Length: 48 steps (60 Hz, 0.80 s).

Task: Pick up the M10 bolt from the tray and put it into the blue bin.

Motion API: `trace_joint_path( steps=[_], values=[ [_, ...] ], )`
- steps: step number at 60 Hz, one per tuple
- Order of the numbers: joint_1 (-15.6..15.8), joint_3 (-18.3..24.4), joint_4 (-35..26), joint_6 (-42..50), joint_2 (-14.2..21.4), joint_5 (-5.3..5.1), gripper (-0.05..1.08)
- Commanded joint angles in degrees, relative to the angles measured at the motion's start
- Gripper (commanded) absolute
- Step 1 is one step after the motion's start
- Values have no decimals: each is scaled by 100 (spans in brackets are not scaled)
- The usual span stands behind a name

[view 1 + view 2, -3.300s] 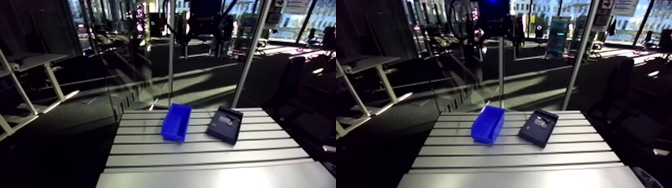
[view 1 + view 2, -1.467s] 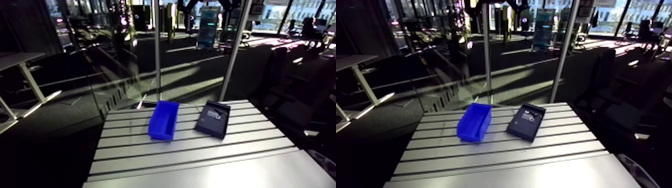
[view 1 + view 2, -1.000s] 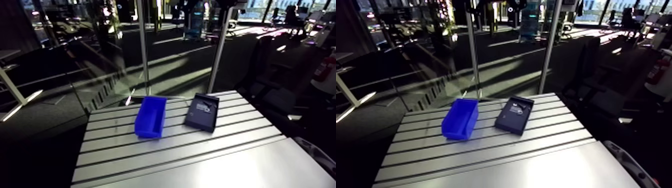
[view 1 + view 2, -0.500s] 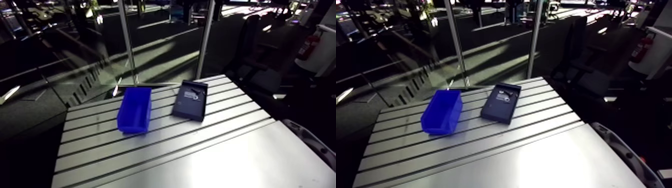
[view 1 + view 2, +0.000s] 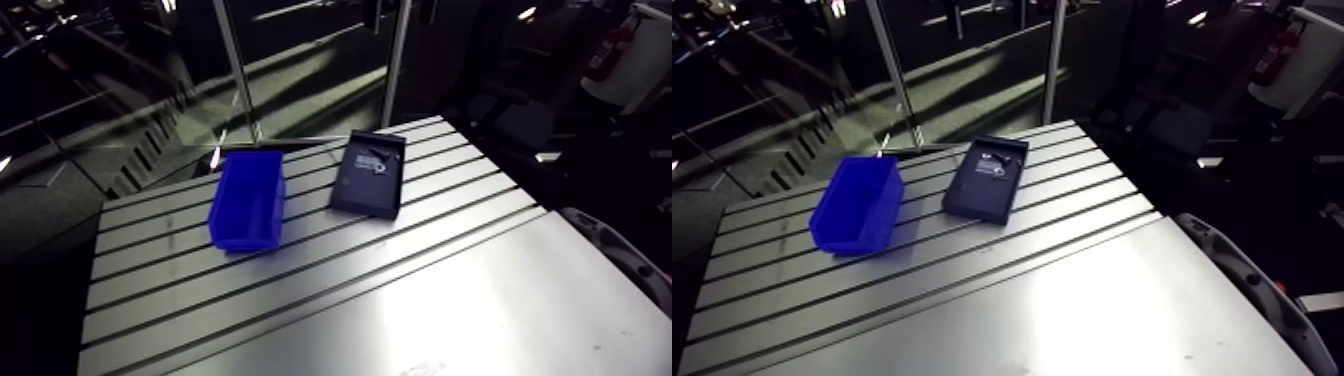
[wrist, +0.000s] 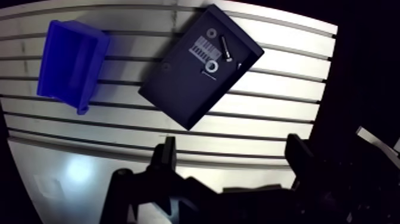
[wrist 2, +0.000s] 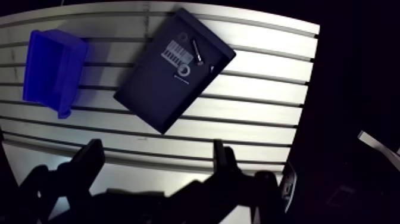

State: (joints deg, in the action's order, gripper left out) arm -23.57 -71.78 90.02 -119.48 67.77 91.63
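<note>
M10 bolt (image 6: 225, 47) lies in the dark tray (image 6: 184, 95), blue bin (image 6: 71, 59) sits near it on the surface (image 6: 268, 119), tool (image 6: 231, 152) hangs well above with fingers apart and empty: pick and drop not yet done.

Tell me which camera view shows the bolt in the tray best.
The wrist view: it looks down into the dark tray, where the bolt lies as a distinct pale shaft beside a ring. The arm view shows only pale specks at the tray's far end, too small to tell apart.
</note>
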Motion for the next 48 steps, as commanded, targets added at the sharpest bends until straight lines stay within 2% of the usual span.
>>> trace_joint_path(
  steps=[1, 34, 48],
  values=[
    [1, 43, 43, -103, -125, -1, 1],
    [9, 55, 476, -650, -449, 17, 1],
    [19, -90, 549, -756, -573, 15, 1]
  ],
)
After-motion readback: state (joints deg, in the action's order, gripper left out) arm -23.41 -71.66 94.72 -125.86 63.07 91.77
